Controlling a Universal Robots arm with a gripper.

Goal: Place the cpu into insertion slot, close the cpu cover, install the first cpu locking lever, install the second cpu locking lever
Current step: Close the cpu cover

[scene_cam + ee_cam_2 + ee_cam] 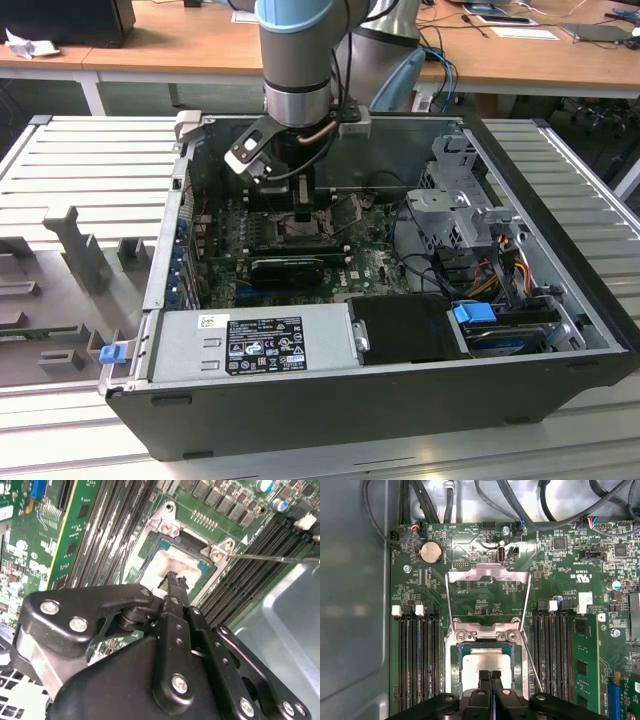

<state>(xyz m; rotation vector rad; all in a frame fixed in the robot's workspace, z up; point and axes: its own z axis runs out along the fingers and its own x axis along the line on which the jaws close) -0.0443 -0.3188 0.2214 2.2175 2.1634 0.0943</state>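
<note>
The cpu (485, 659) lies flat in the insertion slot (485, 630), its pale silver top facing up; the second wrist view shows the cpu (172, 560) inside the slot's metal surround (165, 527). The cpu cover (487, 574), a thin silver frame with a square window, is swung open and lies back over the green board beyond the slot. A thin wire locking lever (532, 665) runs along one side of the slot, and the lever (275, 558) juts out sideways. My gripper (490, 674) (176, 577) (303, 215) is shut, empty, its tips just above the cpu's near edge.
Memory slots (417, 655) flank the socket on both sides. A black card (285, 270) and the power supply (255, 345) lie toward the case front. A drive cage (465, 200) and cables (500, 260) fill the exterior view's right. Case walls enclose the board.
</note>
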